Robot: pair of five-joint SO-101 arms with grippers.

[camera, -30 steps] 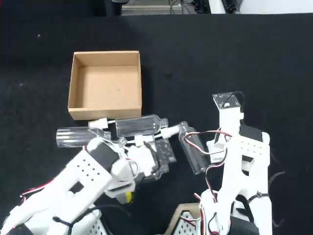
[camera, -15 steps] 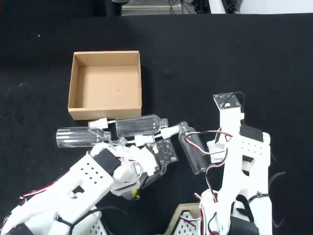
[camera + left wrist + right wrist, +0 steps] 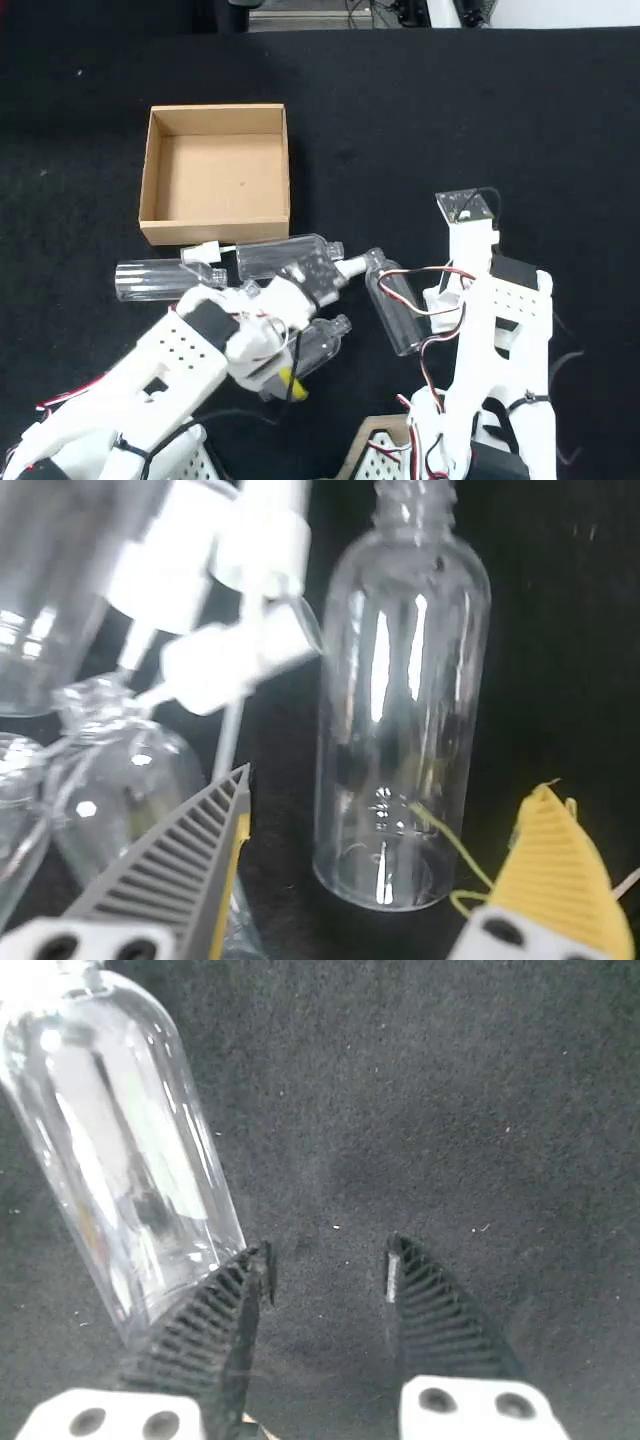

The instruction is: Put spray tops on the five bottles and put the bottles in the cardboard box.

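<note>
Your table (image 3: 560, 120) is draped in black cloth, and the cardboard box (image 3: 215, 175) sits open at about 10 o'clock from its centre. At the box's 6 o'clock edge, the first bottle (image 3: 280, 255) lies on its side. The second bottle (image 3: 150, 280) lies at the box's 7 o'clock, and a white spray top (image 3: 205, 250) lies between the two, close to the box wall. Your left gripper (image 3: 395, 780) has its jaws spread wide on either side of the uncapped bottle (image 3: 322, 345), with a gap showing at each finger. That bottle lies at about 6 o'clock from the table's centre, its neck aimed toward 1 o'clock, and loose spray tops (image 3: 230, 665) lie just beside its shoulder. Your right gripper (image 3: 327, 1248) hangs over bare cloth with its jaws parted and nothing between them. The fourth bottle (image 3: 395, 315) lies just beside one of its fingers, at about 4 o'clock from centre. Another spray top (image 3: 350, 267) sits at that bottle's neck end, but you cannot tell whether it is seated on it.
</note>
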